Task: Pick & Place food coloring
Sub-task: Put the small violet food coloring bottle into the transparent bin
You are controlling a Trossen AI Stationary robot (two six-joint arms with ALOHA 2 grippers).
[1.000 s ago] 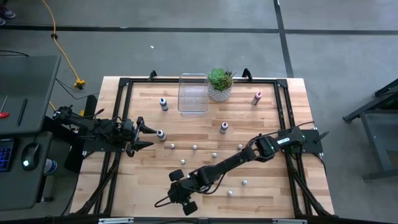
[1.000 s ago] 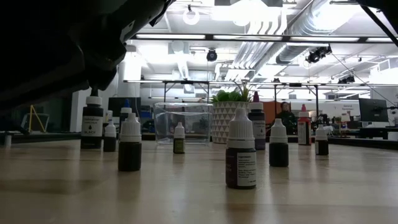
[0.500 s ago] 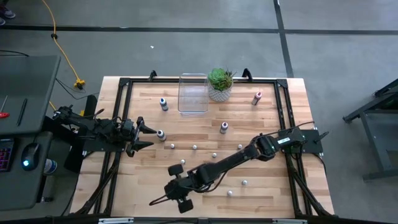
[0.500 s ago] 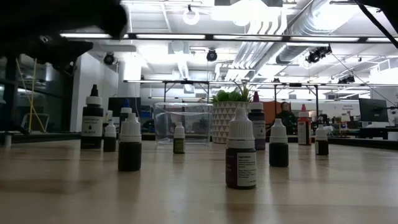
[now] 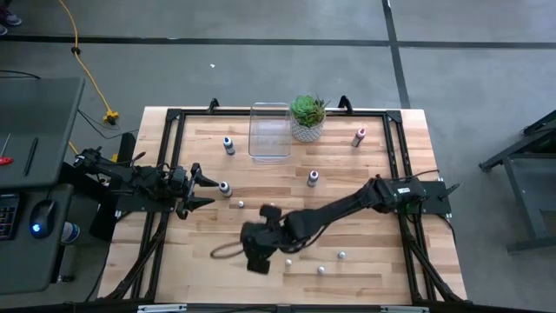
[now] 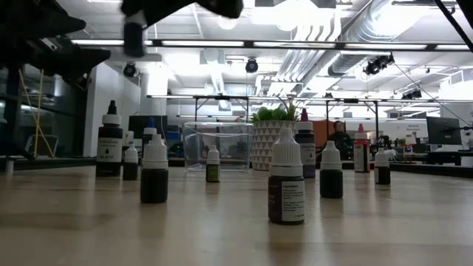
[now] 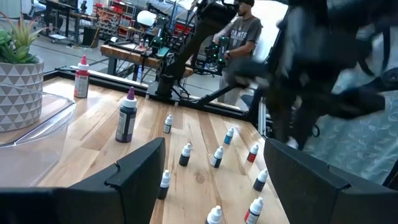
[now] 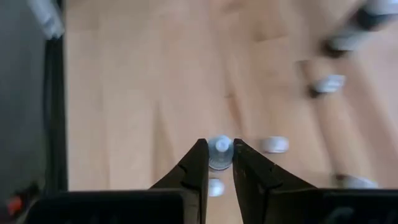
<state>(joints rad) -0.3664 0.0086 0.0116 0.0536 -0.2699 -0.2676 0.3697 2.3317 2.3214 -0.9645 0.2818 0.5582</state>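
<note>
Small food coloring bottles stand scattered on the wooden table [image 5: 208, 261], upright on their bases; several show in the low view, such as one dark bottle [image 6: 287, 185]. My right gripper [image 5: 258, 250] hangs over the table's near middle, shut on one small bottle [image 8: 219, 153], which also shows high up in the low view [image 6: 133, 33]. My left gripper [image 5: 212, 191] waits open at the table's left side, just short of a bottle [image 5: 225, 188]. My right gripper pinches the small bottle between its two fingers at the white cap [image 8: 219, 147], coming from above and pointing down. The bottle hangs upright below the fingers [image 6: 133, 37], lifted clear of the table.
A clear plastic bin [image 5: 269, 130] and a green succulent in a white pot [image 5: 307, 116] stand at the far edge. Taller bottles stand near them: blue-capped [image 5: 228, 144], purple-capped [image 5: 313, 177], red [image 5: 360, 136]. A person sits in the room beyond [image 6: 341, 139].
My right gripper has risen and moved from near the table's near edge toward the far edge. In the low view its dark bulk has lifted out of the upper left, and the small bottle now hangs from it high above the table.
</note>
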